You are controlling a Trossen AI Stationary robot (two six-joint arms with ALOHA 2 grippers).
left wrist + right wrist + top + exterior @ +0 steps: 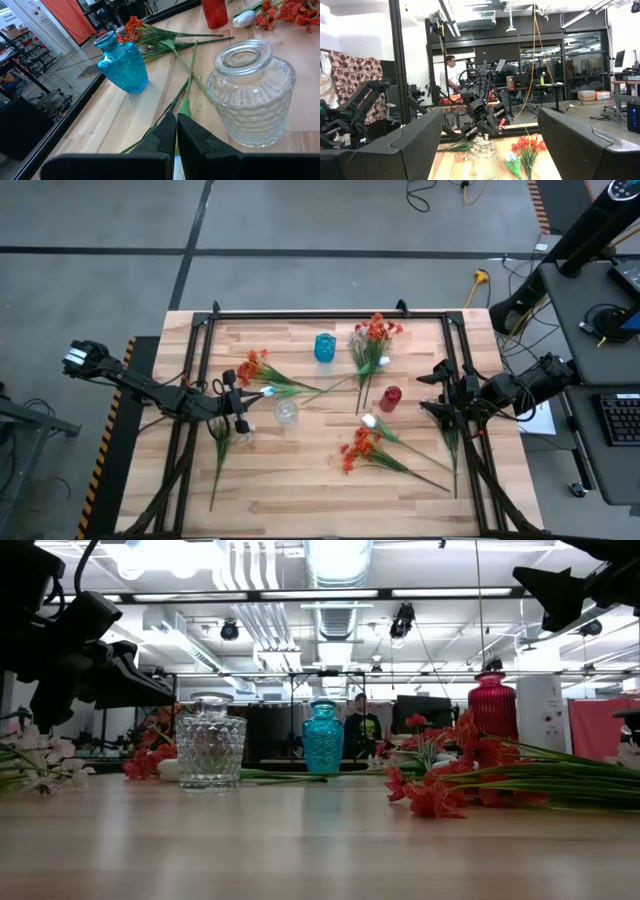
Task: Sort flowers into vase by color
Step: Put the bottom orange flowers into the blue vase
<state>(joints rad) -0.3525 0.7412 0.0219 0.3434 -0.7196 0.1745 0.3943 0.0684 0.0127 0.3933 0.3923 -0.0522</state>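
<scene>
My left gripper [252, 393] [176, 125] sits left of the clear glass vase [286, 412] [252, 95], shut on nothing above a thin green stem [191, 70] with a white bud [268, 391]. Orange-red sprays [253, 367] lie by the left arm, at the far edge [375, 332] and near the middle [358, 448]. A second white tulip bud [368, 421] lies by the red vase [390, 398]. A pale pink-white bunch [222, 435] lies flat at the left. The blue vase [324, 347] stands farther back. My right gripper [440, 395] [490, 145] hangs open over the table's right side. My left gripper is empty above the green stem at its bud end [176, 142]. The fingers slant down from the table's left and point along the stem. The stem runs away from the tips across the table toward the far right, lying on the wood.
Black frame rails [200, 380] run along the table's left, far and right sides. The three vases stand upright in a loose row across the middle. Bare wood [290, 490] lies along the near edge. A person [362, 725] stands in the room far behind the table.
</scene>
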